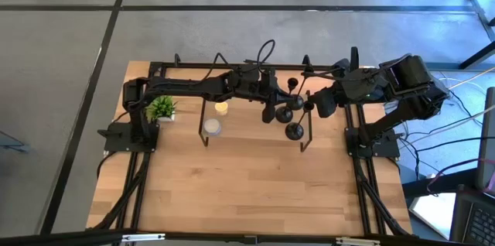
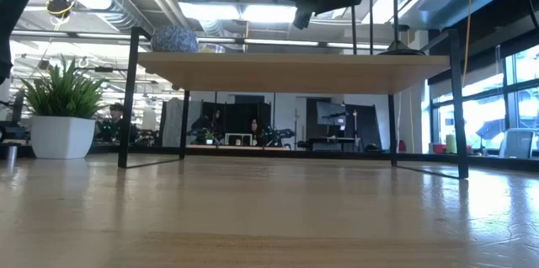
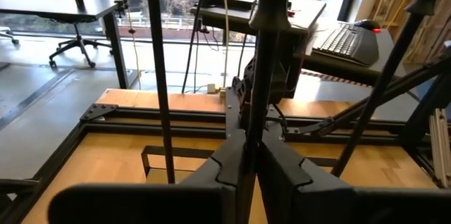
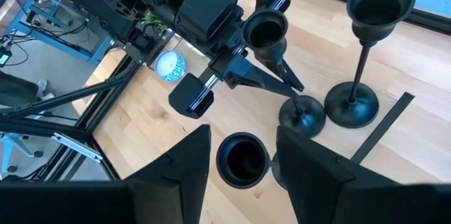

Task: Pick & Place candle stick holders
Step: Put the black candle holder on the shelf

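Left fingers (image 3: 211,175): fill the bottom of the left wrist view, pressed together on a thin black stem that rises straight up between them.
Left gripper (image 1: 271,107): centre of the high view, over the shelf, clamped on the held holder.
Held holder (image 4: 268,34): upper centre of the right wrist view, cup open upward, stem slanting down to its round base on the shelf top; the left gripper's fingers pinch the stem between cup and base.
Second holder (image 4: 370,34): upper right of the right wrist view, standing upright just beside the held one, their bases near each other but apart.
Third holder (image 4: 242,159): bottom centre of the right wrist view, its cup directly between the right fingers.
Right gripper (image 4: 242,164): fingers spread apart, one on each side of the third cup, not touching it.
Shelf (image 2: 295,70): wooden top on black legs, spanning the middle of the low view.
Plant (image 2: 61,108): left edge of the low view, in a white pot on the worktop (image 2: 269,217).
Candles (image 1: 212,127): on the shelf's left part in the high view, well apart from the holders.
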Tool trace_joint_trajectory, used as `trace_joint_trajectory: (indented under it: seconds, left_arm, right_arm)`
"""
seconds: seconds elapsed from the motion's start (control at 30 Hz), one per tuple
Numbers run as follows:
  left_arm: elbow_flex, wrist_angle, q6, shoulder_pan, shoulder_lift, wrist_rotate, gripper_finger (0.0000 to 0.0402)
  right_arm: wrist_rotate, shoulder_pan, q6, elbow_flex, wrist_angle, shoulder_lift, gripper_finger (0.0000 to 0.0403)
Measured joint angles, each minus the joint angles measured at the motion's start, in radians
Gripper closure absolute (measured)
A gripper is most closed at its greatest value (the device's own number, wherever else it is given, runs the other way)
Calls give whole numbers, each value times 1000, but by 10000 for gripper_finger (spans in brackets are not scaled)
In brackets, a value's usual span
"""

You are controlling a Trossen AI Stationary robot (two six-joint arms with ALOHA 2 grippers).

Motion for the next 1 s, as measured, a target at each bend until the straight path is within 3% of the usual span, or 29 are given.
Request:
trace_joint_trajectory:
  seconds: [0.4, 1.0]
  left_arm:
    - [2, -102, 46, -2, -40, -3, 379]
    - [-1, -128, 71, -2, -45, -4, 367]
  right_arm:
    - [20, 0, 0, 0, 0, 0, 236]
    - [28, 0, 0, 0, 0, 0, 236]
